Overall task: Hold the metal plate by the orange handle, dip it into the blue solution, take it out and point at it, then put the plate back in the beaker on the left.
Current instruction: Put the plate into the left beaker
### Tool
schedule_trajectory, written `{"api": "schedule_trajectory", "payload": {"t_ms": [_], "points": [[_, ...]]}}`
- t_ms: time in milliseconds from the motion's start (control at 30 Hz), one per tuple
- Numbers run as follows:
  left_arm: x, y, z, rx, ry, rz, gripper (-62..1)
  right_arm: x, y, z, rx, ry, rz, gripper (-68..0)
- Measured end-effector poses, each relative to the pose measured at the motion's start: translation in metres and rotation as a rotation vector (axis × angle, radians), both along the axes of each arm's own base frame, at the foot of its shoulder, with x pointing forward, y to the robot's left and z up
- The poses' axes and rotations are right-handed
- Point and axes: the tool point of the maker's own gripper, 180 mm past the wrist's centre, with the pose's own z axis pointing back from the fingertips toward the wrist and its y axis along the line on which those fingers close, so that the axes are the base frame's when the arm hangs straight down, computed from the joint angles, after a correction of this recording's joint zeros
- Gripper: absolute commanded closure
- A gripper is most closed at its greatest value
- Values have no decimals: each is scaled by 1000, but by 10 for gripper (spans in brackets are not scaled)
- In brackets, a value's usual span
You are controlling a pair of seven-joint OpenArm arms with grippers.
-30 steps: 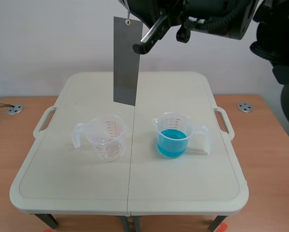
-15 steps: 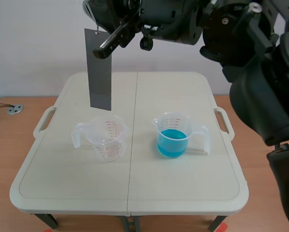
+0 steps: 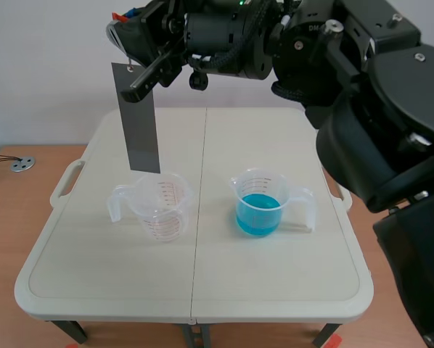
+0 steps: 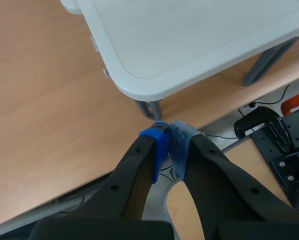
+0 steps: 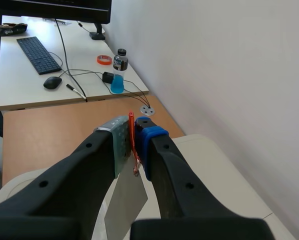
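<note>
White folding table [image 3: 275, 290]: empty beaker [image 3: 162, 206] left, blue-solution beaker [image 3: 260, 204] right.

The flat metal plate [image 3: 136, 119] is a plain dark grey with no pattern, and the thin handle [image 5: 133, 145] at its top is orange. The left clear plastic beaker [image 3: 161, 210] carries red scale markings. The right clear plastic beaker [image 3: 269, 187] holds a bright turquoise-blue solution [image 3: 258, 216]. The folding desk [image 3: 275, 283] is pale cream-white and stands on an orange-brown wooden surface [image 3: 14, 217]. The right arm [image 3: 362, 87] is black. The right jaws have one grey-green dotted pad [image 5: 120, 144] and one solid blue pad [image 5: 149, 136]. The left jaws show a blue pad [image 4: 157, 145] beside a blue-grey dotted pad [image 4: 179, 145]. The wall [image 3: 43, 58] is plain white.
</note>
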Motion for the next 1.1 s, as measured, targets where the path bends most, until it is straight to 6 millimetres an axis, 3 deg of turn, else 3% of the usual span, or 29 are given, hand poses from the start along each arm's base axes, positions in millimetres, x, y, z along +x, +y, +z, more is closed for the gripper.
{"api": "schedule_trajectory", "payload": {"t_ms": [267,1100], "points": [[0,0,0,0,0,0,-15,8,1,-26,-25,62,-13,-15],[1,0,0,3,0,1,-15,18,0,-79,-34,188,-35,-15]]}}
